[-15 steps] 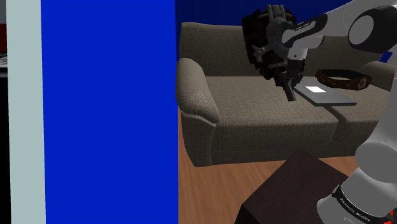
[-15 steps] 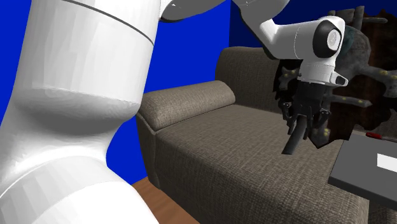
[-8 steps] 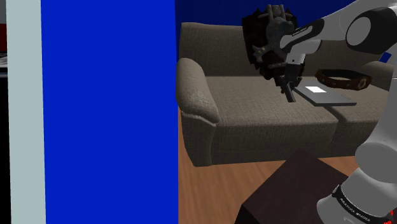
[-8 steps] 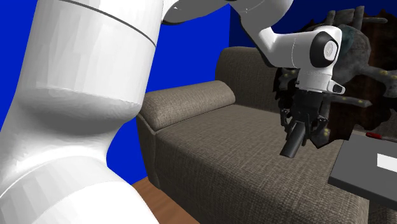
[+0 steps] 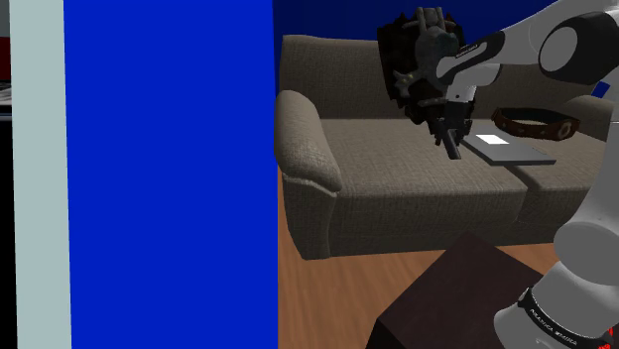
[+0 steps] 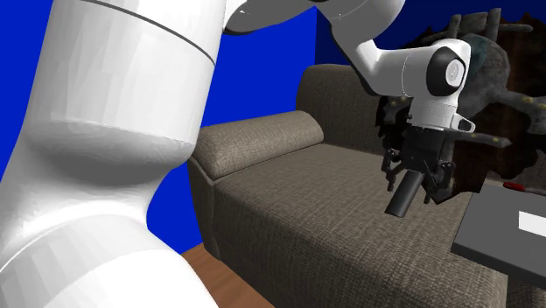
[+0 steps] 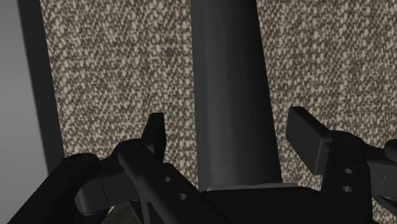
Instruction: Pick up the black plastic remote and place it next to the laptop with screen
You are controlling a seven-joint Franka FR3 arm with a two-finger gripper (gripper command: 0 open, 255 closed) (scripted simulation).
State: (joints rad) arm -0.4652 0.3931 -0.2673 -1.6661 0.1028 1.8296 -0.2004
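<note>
The remote (image 6: 401, 199), one dark long bar, lies between the two open fingers of the gripper (image 7: 230, 130), not held. It reaches out beyond their tips, slanted, on the sofa. Directly beneath the jaws is the seat of the sofa (image 6: 297, 201), and the remote rests on it. A little further, to the side of the jaws and lower, the grey laptop (image 6: 499, 232) lies flat on the same seat. I judge the step in hand is the reach for the remote, before the grasp. The arm should first settle around the remote, close the fingers on it and lift, then travel sideways, lower only when the remote's tip is beside the laptop's edge and not above it, then release. I count one remote, one laptop, one sofa, one gripper.
</note>
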